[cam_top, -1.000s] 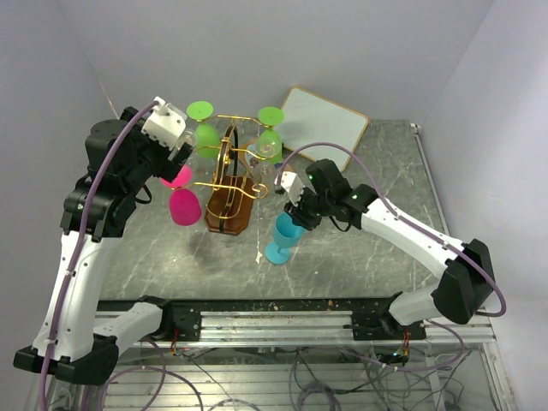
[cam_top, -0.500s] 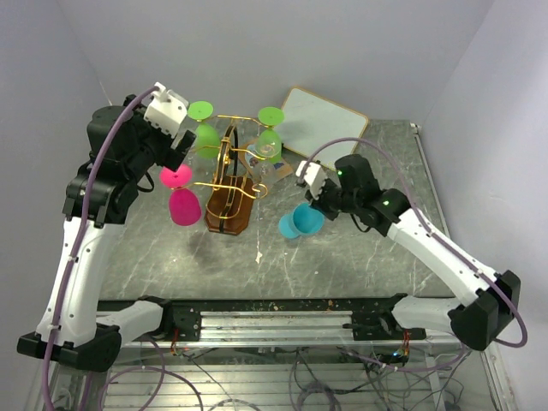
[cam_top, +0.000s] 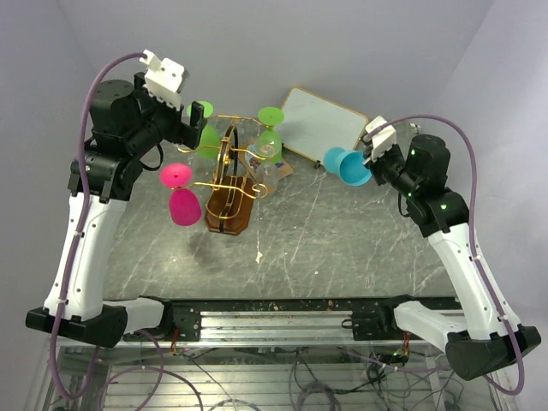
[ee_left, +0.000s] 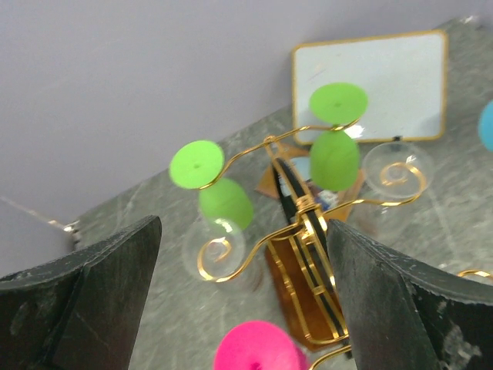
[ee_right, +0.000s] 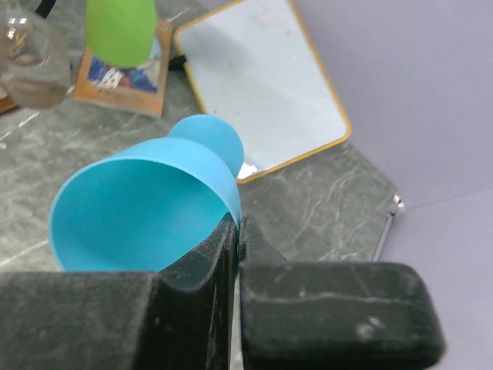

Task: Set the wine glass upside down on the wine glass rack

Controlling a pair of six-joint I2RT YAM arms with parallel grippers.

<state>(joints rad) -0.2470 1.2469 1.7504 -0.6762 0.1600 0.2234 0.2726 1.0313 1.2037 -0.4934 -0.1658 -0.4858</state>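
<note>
We had the right gripper (ee_right: 237, 231) pinched shut on the blue wine glass (ee_right: 146, 200) rim, glass aloft and roughly level, foot toward the wine glass rack (cam_top: 231, 184) well to its left, nearer the open, empty left gripper (cam_top: 192, 127).

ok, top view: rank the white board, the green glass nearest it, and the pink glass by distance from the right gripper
From the right gripper, shut on the blue glass:
1. White board: just behind it, slightly left.
2. Green glass: further left, at the back.
3. Pink glass: far left, nearer the front.
</note>
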